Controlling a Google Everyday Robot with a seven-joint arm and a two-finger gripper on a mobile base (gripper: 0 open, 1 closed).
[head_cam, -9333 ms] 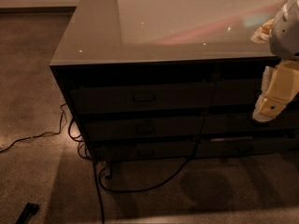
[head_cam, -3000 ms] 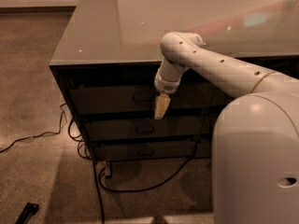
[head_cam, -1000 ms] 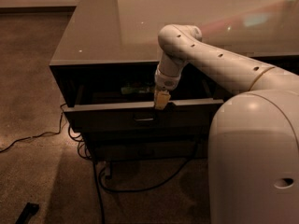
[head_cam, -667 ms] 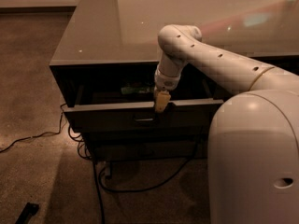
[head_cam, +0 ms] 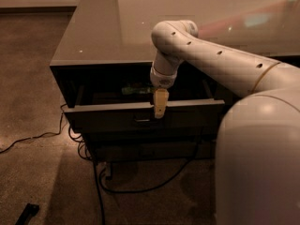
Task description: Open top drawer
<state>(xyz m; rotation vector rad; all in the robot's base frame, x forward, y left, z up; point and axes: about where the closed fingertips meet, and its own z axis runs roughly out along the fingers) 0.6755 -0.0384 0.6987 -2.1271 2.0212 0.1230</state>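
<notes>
The top drawer (head_cam: 108,116) is pulled out from the dark cabinet, its flat front standing forward of the frame. Its small metal pull (head_cam: 140,120) sits at the centre of the front. A green thing (head_cam: 136,90) lies inside the drawer at the back. My gripper (head_cam: 160,104) hangs from the white arm, pointing down, its pale fingers over the upper edge of the drawer front just right of the pull.
The cabinet's glossy top (head_cam: 187,18) spreads behind the arm. Lower drawer fronts (head_cam: 140,146) sit shut beneath. Black cables (head_cam: 101,182) trail on the floor under and left of the cabinet. A small dark object (head_cam: 27,213) lies at bottom left. My white body (head_cam: 258,163) fills the right.
The drawer was shut 3 seconds ago and now stands pulled out. Over the last second the gripper and drawer have barely moved.
</notes>
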